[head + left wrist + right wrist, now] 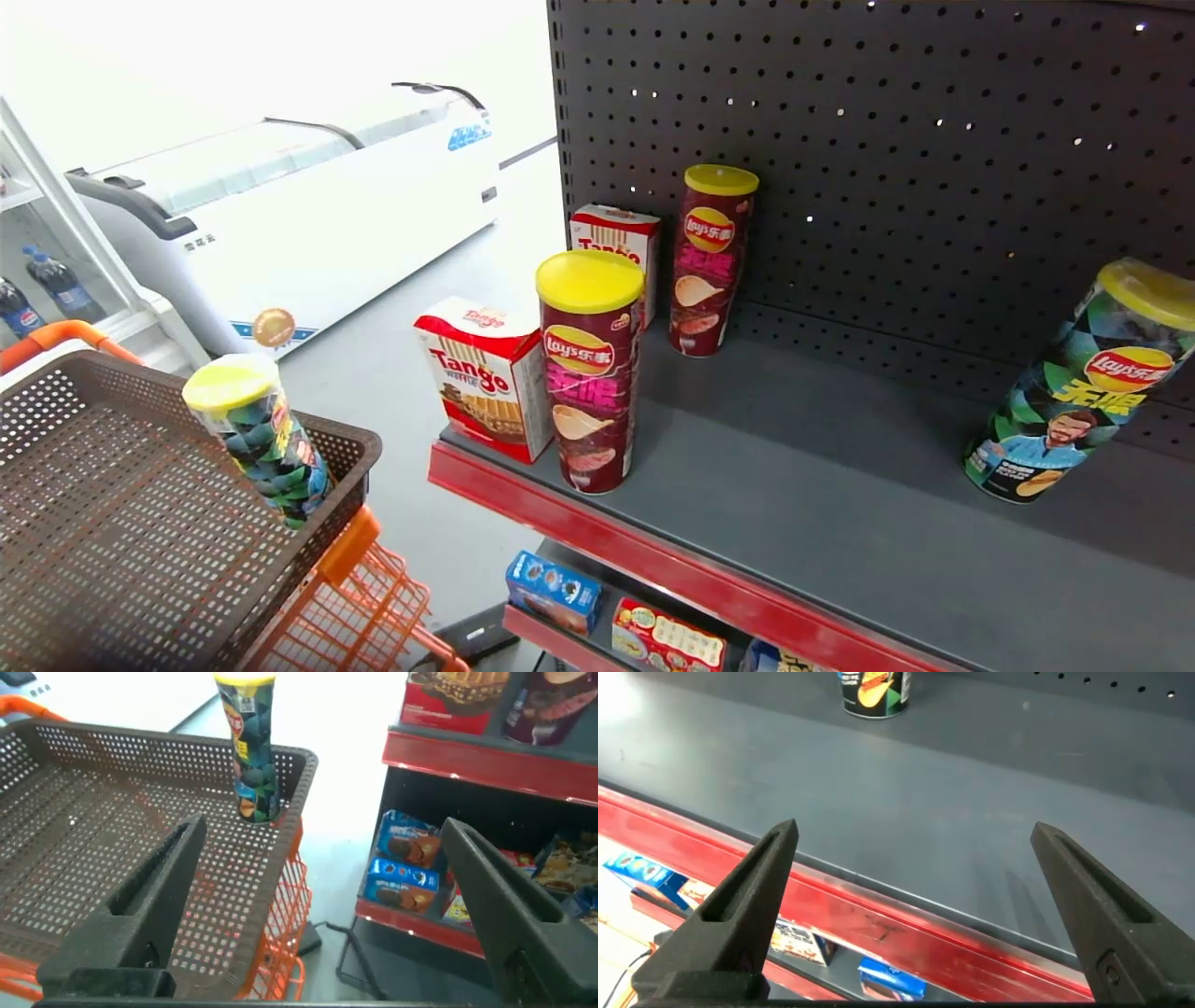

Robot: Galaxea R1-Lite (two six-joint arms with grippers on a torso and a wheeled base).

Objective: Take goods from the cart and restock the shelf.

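Standing upright in the far right corner of the brown basket [93, 523], a green can [257, 429] with a yellow lid waits on the orange cart [364, 597], just left of the shelf [794, 485]. The left pincer [322, 824] hangs above the basket's right end, its jaws wide apart and holding nothing, with the green can [252, 751] beyond them against the basket [93, 812] wall. The right pincer [915, 829] hovers over the shelf's red front edge [878, 915], jaws likewise spread and empty, facing the bare grey shelf [971, 793].

On the shelf's left end, a near maroon can [590, 373] stands close to the red front edge [607, 541], with a near box [485, 378] of wafers just beside it on the left. Behind them, a far maroon can [711, 261] stands against the black pegboard [887, 140], and a far box [614, 247] sits just to its left. Well apart from this group, at the right of the shelf, a second green can [1083, 383] stands near the pegboard; its base [875, 693] shows far beyond the right pincer. The middle stretch of the shelf between the maroon cans and the second green can is bare.

Below, a lower shelf carries blue packs [553, 588], seen also past the left pincer [406, 863]. A white freezer [299, 205] stands far off at the left, behind the cart.
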